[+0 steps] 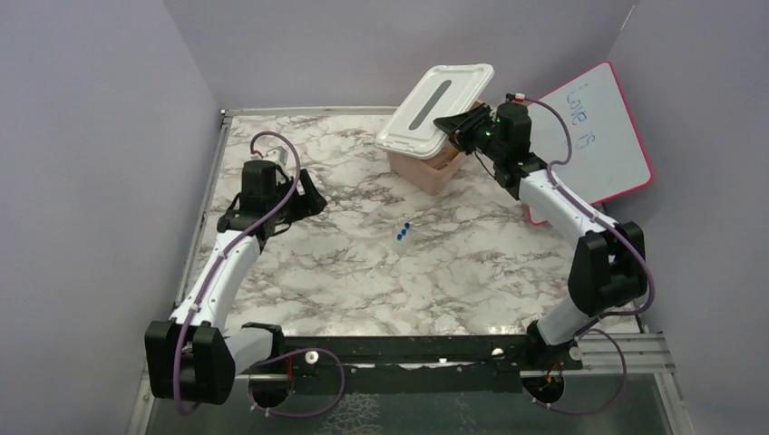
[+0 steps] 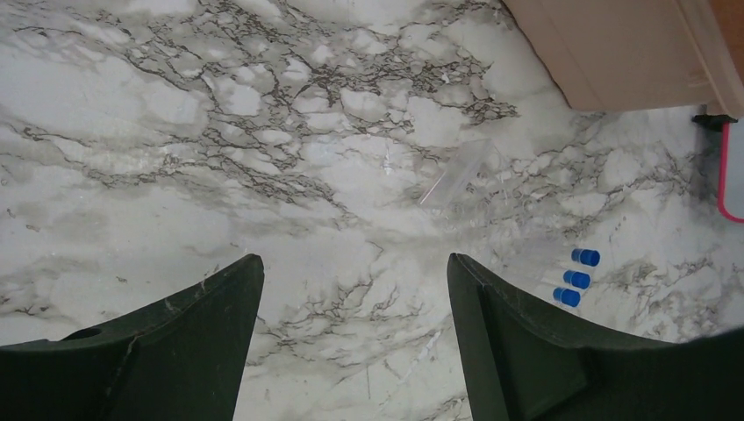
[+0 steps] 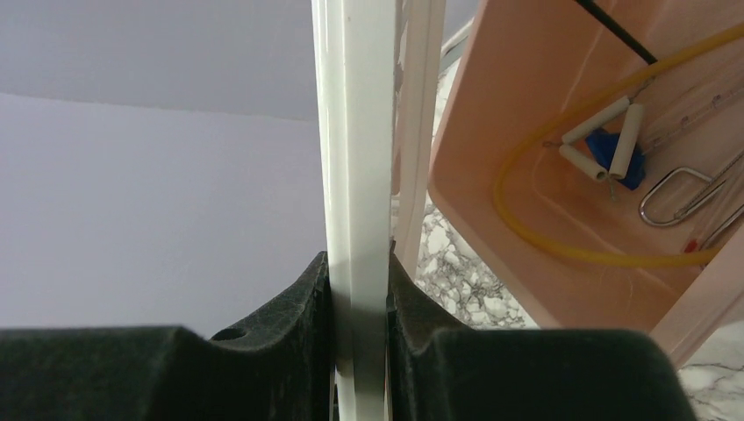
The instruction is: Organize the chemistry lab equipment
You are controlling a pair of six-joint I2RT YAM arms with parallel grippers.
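My right gripper is shut on the edge of the white lid and holds it tilted above the pink bin. The right wrist view shows the lid's rim pinched between the fingers, and the bin open beside it. In the bin lie a yellow rubber tube, a blue cap, white pieces and metal tongs. Three tiny blue-tipped pieces lie mid-table, right of my open, empty left gripper, where their blue caps show. A clear tube lies ahead of it.
A pink-framed whiteboard leans at the back right, just behind the right arm. The bin's corner and the whiteboard's pink edge show at the far right of the left wrist view. Walls close in the marble table on left and back.
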